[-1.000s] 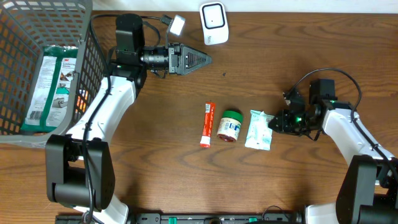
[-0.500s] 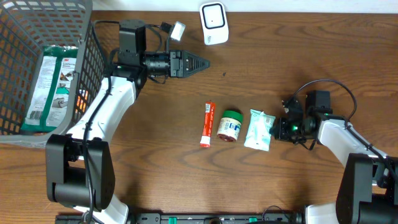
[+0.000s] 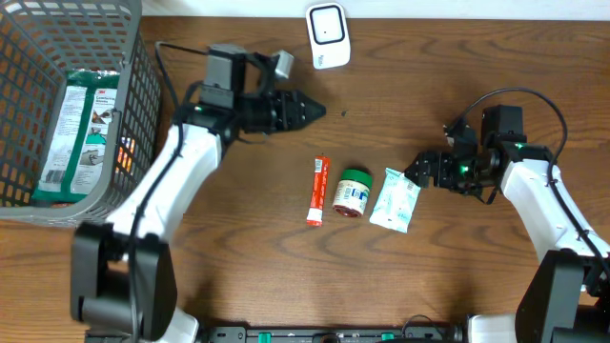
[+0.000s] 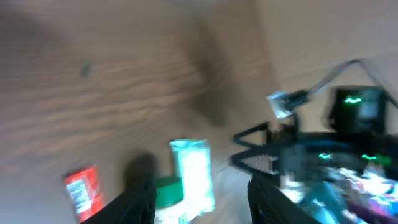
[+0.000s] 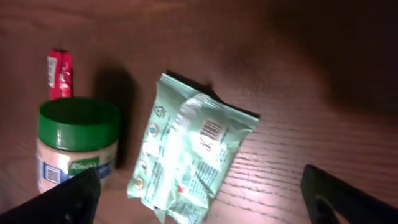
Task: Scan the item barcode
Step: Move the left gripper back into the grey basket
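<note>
Blur smears the left wrist view, yet the left hand (image 4: pixel 202 199) shows fingers (image 4: pixel 140 202) apart with nothing between them. Right hand (image 3: pixel 417 171) gapes wide, empty, near the green pouch (image 5: pixel 186 162), which lies flat on the tabletop (image 5: pixel 292 56), barcode (image 5: pixel 212 130) up, beside a jar (image 5: pixel 78 140) partly hidden by one fingertip (image 5: pixel 71 198)

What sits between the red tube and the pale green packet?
A green-lidded jar, standing between the tube and the packet. The overhead view shows it best.

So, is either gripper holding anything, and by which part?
Nothing is held: left gripper and right gripper are both open and empty; the green packet lies free.
</note>
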